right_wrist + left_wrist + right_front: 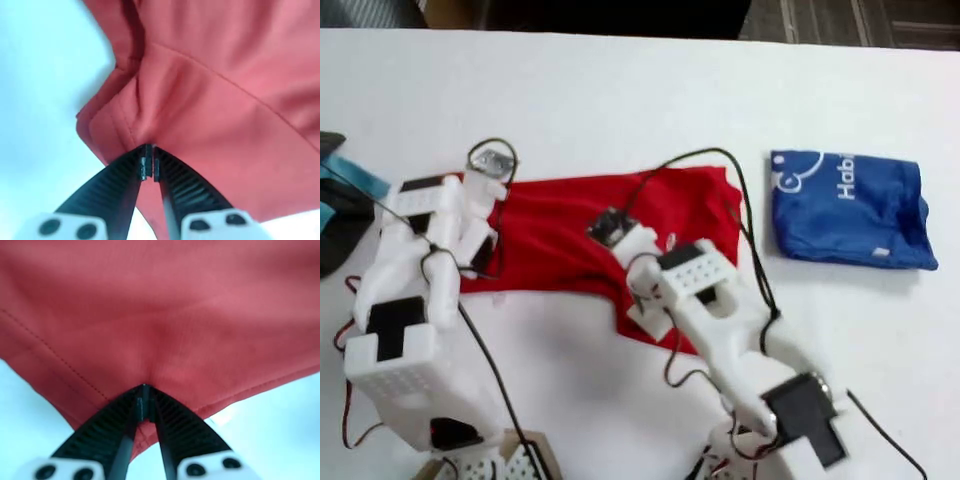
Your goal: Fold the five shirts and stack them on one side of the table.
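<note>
While both arms are leaning over the white surface (pixel 620 90), we are pinching the red shirt (pixel 570 225) in two places. Our left gripper (pixel 145 400) is pressing its fingers together on the stitched hem at the shirt's left edge. Our right gripper (pixel 148 162) is clamping its fingers on bunched fabric along the near edge, toward the shirt's right side. The red shirt is lying across the middle of the surface. Farther right, well apart from it, a folded blue shirt (pixel 850 210) is sitting flat. Dark and teal clothing (pixel 340 210) is lying at the left edge.
</note>
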`<state>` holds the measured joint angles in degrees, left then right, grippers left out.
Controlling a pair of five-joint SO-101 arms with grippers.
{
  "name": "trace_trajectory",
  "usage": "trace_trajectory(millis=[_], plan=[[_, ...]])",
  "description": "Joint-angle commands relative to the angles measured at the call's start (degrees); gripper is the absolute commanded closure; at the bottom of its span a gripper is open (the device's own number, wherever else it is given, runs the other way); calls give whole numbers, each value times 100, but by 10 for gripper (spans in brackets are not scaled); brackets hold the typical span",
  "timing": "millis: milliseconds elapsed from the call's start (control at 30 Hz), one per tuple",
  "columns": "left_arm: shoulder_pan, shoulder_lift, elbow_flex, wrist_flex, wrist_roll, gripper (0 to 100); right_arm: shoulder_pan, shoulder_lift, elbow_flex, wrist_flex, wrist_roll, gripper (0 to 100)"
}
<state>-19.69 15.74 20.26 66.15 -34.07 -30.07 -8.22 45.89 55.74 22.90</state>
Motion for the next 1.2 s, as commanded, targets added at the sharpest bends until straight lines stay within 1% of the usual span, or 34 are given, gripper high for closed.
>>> trace_trajectory(millis=[0,100,233,267,333,533,667,933,1033,1100,1167], plan=[[-97,9,13,-114,44,973,338,-470,9,75,18,974],[-97,9,13,-114,35,973,418,-752,-18,488,202,959],[-97,9,13,-114,35,973,198,-1279,35,1191,730,812],[-97,9,13,-114,35,973,110,-1385,79,1297,949,786],[-97,9,13,-114,35,973,-84,-1464,211,1429,1275,770],[-97,9,13,-114,35,973,-629,-1314,413,1481,1319,769],[-97,9,13,-114,35,973,-813,-989,413,1121,1354,769],[-97,9,31,-114,35,973,-734,295,378,400,1363,772],[-97,9,31,-114,35,973,-637,470,281,400,1319,776],[-97,9,31,-114,35,973,-479,462,237,409,1310,824],[-97,9,40,-114,35,973,-268,444,176,391,1327,927]])
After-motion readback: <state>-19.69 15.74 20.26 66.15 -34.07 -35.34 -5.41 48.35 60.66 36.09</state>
